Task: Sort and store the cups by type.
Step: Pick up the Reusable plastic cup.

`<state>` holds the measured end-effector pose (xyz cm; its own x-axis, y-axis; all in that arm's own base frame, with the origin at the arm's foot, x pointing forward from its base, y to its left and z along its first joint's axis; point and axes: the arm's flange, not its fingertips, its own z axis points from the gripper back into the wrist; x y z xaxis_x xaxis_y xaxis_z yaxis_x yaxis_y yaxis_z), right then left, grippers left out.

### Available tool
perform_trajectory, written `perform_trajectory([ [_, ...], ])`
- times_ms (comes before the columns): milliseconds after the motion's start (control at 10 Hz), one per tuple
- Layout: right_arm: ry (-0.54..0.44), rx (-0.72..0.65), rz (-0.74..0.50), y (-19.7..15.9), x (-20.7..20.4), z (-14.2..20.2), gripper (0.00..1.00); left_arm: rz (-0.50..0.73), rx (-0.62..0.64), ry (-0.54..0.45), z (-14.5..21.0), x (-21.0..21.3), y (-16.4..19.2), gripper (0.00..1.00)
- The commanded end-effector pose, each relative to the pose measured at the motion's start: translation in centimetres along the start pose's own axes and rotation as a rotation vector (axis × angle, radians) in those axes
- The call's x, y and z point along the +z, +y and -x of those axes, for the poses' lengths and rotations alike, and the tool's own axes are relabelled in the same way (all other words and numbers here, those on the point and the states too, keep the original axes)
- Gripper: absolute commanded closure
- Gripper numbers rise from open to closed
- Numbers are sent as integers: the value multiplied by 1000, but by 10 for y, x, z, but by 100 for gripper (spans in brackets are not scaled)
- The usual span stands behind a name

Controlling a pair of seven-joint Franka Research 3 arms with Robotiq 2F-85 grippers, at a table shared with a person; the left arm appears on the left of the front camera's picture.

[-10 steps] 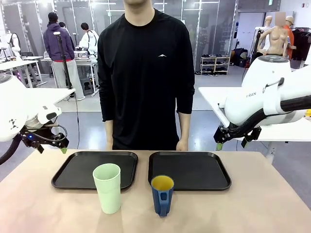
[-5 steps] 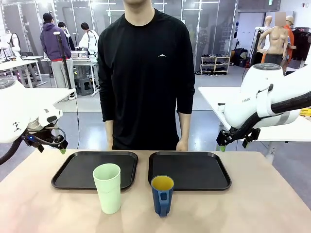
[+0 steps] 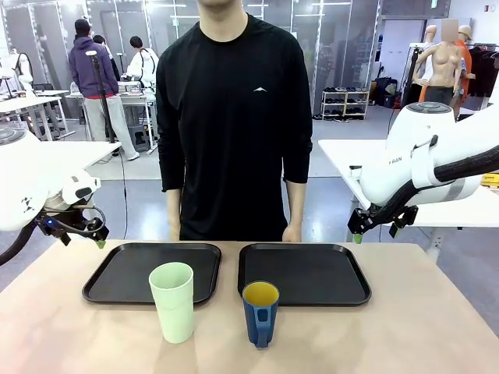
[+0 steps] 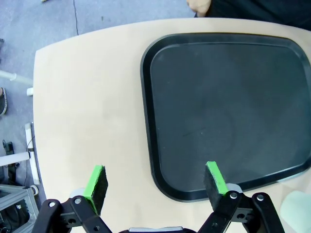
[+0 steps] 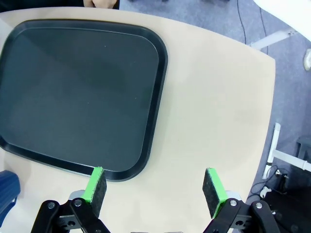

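A tall pale mint-green tumbler (image 3: 173,301) stands upright on the table in front of the left black tray (image 3: 117,273). To its right stands a shorter dark blue mug (image 3: 260,313) with a yellow inside, in front of the right black tray (image 3: 327,276). A sliver of the tumbler (image 4: 297,213) shows at the edge of the left wrist view, and of the mug at the edge of the right. My left gripper (image 3: 78,234) hovers open above the table's far left corner (image 4: 154,183). My right gripper (image 3: 376,228) hangs open above the far right edge (image 5: 154,183). Neither holds anything.
A person in a black shirt (image 3: 234,117) stands at the far side, hands resting at the table edge (image 3: 292,233). The left tray (image 4: 228,111) and right tray (image 5: 73,97) lie bare. Bare table lies at both sides of the cups.
The right arm sank slightly and pulled a little to the right early on, then held still. The left arm barely shifted. The cups have not moved.
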<state>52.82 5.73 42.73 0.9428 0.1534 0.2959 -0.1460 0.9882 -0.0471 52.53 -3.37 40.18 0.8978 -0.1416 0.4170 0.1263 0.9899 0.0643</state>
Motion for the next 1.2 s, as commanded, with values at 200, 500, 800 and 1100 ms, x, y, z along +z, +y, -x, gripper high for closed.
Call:
perform_trajectory([
  [200, 0, 1, 0, 1, 1, 0, 0, 0, 2, -2, 0, 2, 0, 0],
  [500, 0, 1, 0, 1, 1, 0, 0, 0, 2, -2, 0, 2, 0, 0],
  [800, 0, 1, 0, 1, 1, 0, 0, 0, 2, -2, 0, 2, 0, 0],
  [1100, 0, 1, 0, 1, 1, 0, 0, 0, 2, -2, 0, 2, 0, 0],
])
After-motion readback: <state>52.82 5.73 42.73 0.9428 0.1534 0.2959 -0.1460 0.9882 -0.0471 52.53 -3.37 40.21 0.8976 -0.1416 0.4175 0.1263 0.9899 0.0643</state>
